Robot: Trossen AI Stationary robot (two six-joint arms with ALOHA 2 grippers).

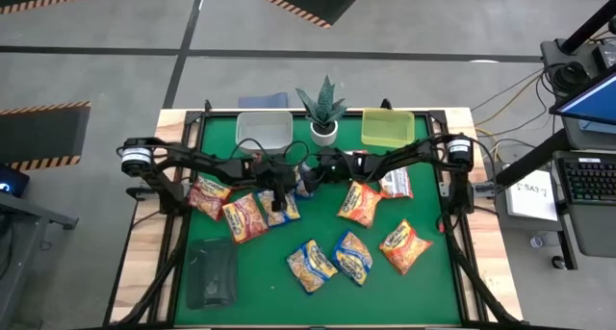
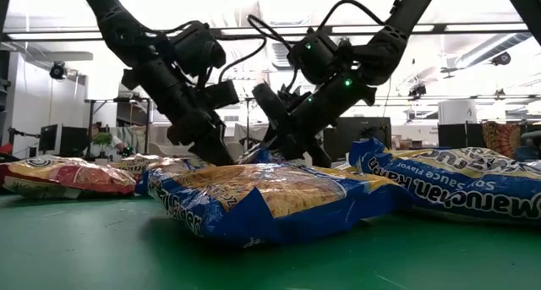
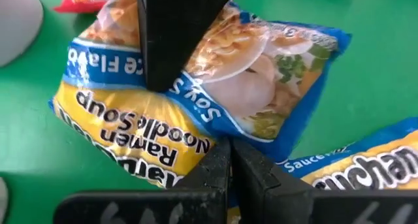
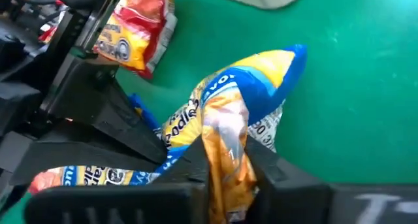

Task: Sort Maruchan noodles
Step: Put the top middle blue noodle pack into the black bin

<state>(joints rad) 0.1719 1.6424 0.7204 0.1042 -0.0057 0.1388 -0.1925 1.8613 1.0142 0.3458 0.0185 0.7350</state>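
Several Maruchan packets lie flat on the green mat: orange-red ones (image 1: 207, 195) (image 1: 245, 216) (image 1: 361, 203) (image 1: 404, 245), yellow-blue ones (image 1: 310, 265) (image 1: 353, 256) and a red-white one (image 1: 395, 183). Both grippers meet at mid-table over one yellow-blue packet (image 3: 196, 87) (image 4: 261, 80). My left gripper (image 1: 279, 193) (image 3: 230, 160) reaches in from the left and is shut on it. My right gripper (image 1: 306, 181) (image 4: 225, 172) reaches in from the right and is shut on the same packet. A second yellow-blue packet (image 3: 366, 168) (image 1: 279, 213) lies beside it. My left gripper pinches the yellow-blue packet by its edge (image 3: 219, 149) between its two fingers, slanting down from the table's left. The packet is spread out ahead of the fingers. My right arm's finger (image 3: 173, 41) lies across its far part. My right gripper pinches the same packet's crumpled end (image 4: 225, 155) between both fingers, slanting down from the table's right. The packet is tilted, and its blue far corner (image 4: 290, 57) stands raised off the mat. Whether its other end rests on the mat is hidden by the left gripper.
Along the far edge stand a clear bin (image 1: 265, 130), a potted plant (image 1: 322, 109) and a yellow-green bin (image 1: 387, 128). A dark bin (image 1: 212, 272) sits near the left front corner. Bare mat (image 1: 260, 291) lies at the near edge.
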